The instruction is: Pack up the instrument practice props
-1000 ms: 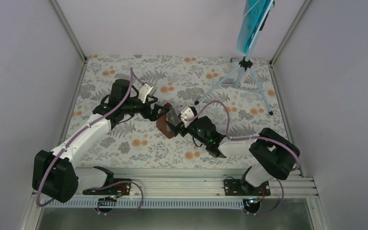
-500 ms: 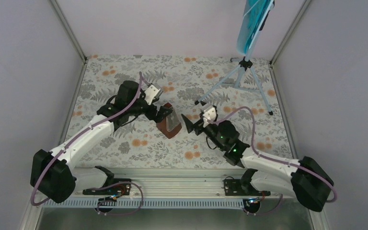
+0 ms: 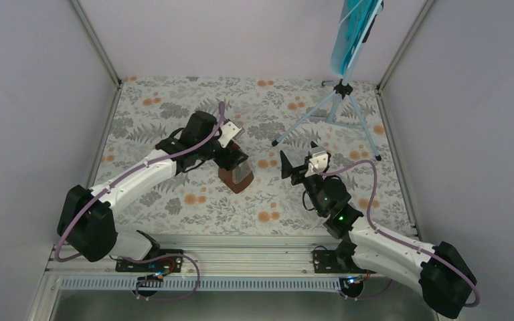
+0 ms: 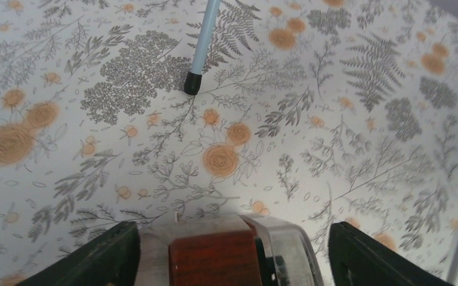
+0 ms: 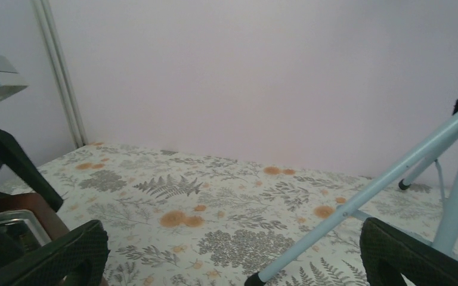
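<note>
My left pincer (image 3: 233, 159), spread, straddles the reddish-brown metronome (image 4: 212, 259) near table centre, my right pincer (image 5: 232, 232) gaping empty at its 3 o'clock; squeezing off-centre on its tapered sides could, I judge, topple it.

A floral cloth (image 3: 201, 214), grey ferns and orange blooms on white, covered the table under me. Plain pale lilac walls (image 3: 241, 33) closed it in at the back and on both sides, with silver posts (image 3: 96, 43) in the two far corners. A slotted metal rail (image 3: 254, 257) ran along the near edge. The light was soft and even.
</note>
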### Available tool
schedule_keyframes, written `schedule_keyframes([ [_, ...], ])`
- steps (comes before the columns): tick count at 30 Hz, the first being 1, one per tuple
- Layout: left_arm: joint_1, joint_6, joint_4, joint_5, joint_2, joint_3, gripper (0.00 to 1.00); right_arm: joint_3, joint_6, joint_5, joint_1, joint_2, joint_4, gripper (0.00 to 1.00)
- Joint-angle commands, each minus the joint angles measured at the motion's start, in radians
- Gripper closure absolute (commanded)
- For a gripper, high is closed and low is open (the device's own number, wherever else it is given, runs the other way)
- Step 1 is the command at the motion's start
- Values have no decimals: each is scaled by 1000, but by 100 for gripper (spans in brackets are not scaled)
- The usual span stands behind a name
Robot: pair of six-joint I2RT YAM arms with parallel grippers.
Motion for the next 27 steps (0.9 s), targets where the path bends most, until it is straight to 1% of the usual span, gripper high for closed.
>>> schedule_keyframes([
  [1,-9,23,-13,-44,-5,5,26,-19,23,53,-13,-3,13,0],
  [7,-24,22,-10,-69,-5,-14,43,-27,29,74,-15,-5,10,0],
  [13,-37,17,-8,-104,-14,-21,55,-32,29,87,-16,-20,4,0],
  [15,-42,10,-9,-126,-21,-23,56,-34,31,83,-16,-24,3,0],
  [16,-48,1,-11,-160,-24,-24,57,-32,31,75,-16,-23,2,0],
  [19,-59,-97,-22,-270,-43,-26,59,-19,37,35,-16,-13,-14,0],
  [22,-69,-245,-33,-416,-69,-35,64,18,84,-16,-16,20,-80,0],
  [25,-76,-407,-19,-517,-103,-58,64,62,158,-110,-16,54,-170,0],
  [27,-87,-494,-17,-566,-113,-61,64,75,204,-195,-15,76,-201,0],
])
